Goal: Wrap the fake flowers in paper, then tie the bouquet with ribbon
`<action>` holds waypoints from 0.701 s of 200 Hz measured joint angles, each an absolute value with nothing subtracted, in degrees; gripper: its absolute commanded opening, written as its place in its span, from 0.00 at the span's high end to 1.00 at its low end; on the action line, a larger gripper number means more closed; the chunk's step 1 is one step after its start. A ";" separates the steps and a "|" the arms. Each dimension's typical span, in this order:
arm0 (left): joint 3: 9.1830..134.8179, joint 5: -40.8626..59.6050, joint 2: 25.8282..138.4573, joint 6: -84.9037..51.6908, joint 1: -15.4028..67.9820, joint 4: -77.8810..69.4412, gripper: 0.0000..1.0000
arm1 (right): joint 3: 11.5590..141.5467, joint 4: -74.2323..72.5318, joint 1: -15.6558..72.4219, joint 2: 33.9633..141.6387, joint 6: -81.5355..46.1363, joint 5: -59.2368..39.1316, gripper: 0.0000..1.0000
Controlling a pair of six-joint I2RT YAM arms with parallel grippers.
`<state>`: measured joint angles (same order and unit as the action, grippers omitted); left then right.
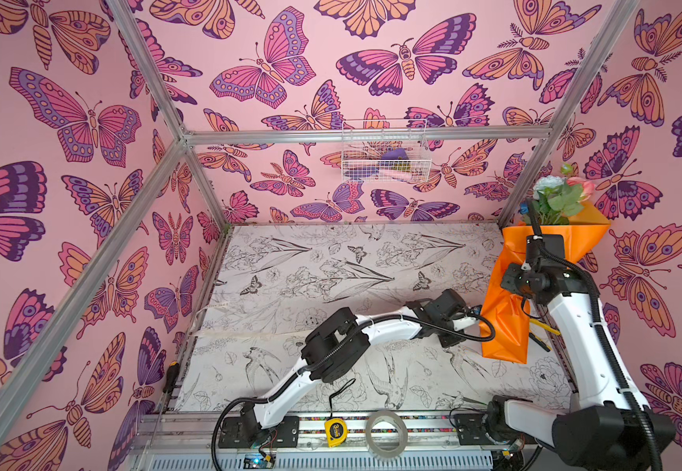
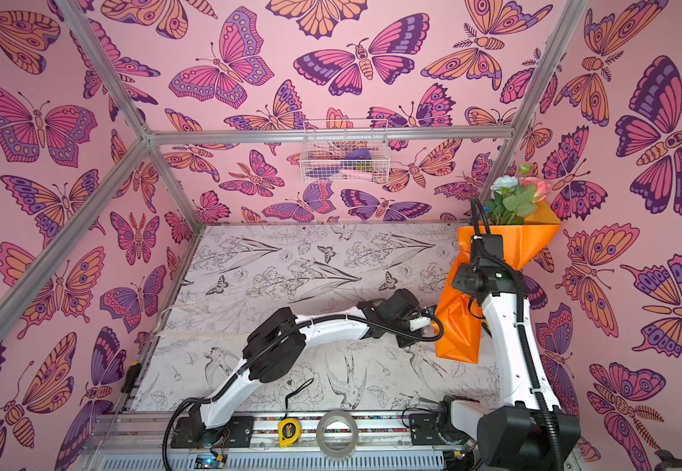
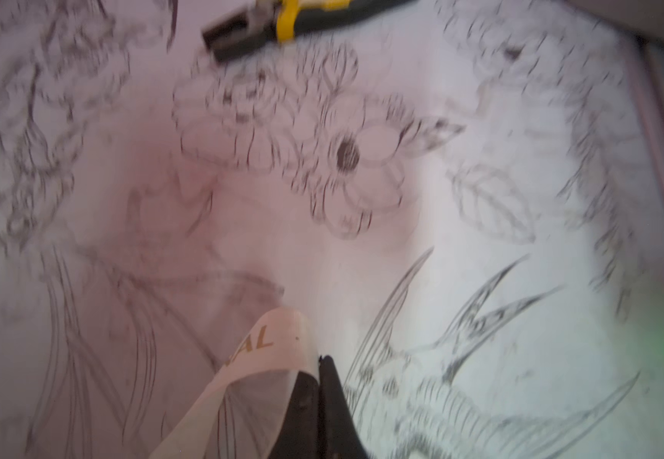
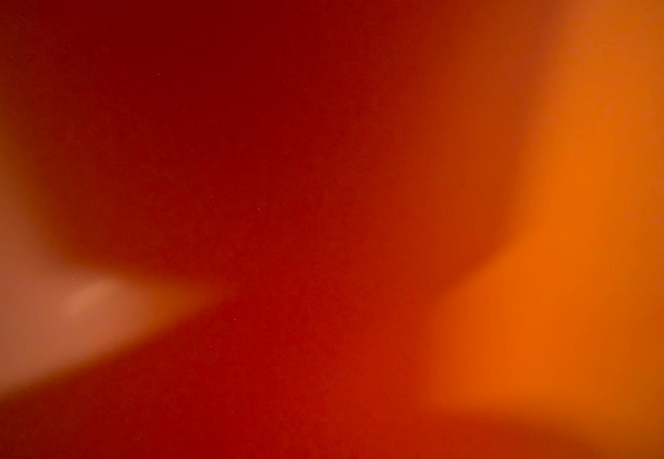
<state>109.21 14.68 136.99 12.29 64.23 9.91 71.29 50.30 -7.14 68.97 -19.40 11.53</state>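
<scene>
Left pincer point(image 3: 319, 359) clamped tight on ribbon point(image 3: 266, 341); right pincer, hidden, grips bouquet point(image 1: 502, 326).

Orange-wrapped bouquet of fake flowers point(image 1: 504, 326) hangs at right, blooms uppermost.

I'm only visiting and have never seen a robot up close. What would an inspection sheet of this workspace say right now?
Surface: table cover printed with black bird and flower drawings.
Job's things: bouquet of fake flowers in orange wrap, upright at the right; cream ribbon lies across the cover.
Clutter: tape measure and tape roll on front rail; screwdriver at left edge; pliers by the bouquet.
Grippers: left gripper shut on ribbon end; right gripper shut on the bouquet, fingertips hidden.
Cables: black conduit along both arms; loose wires at front.
Surroundings: butterfly-print walls, metal frame, wire basket on back wall.
</scene>
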 measured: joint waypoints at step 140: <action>91.35 18.81 122.10 2.44 63.09 -0.34 0.01 | 74.43 49.91 -8.86 72.01 -17.96 4.93 1.00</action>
<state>91.35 18.81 122.10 2.44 63.09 -0.34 74.43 49.91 -8.86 72.01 -17.96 4.93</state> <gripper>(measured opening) 0.990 0.087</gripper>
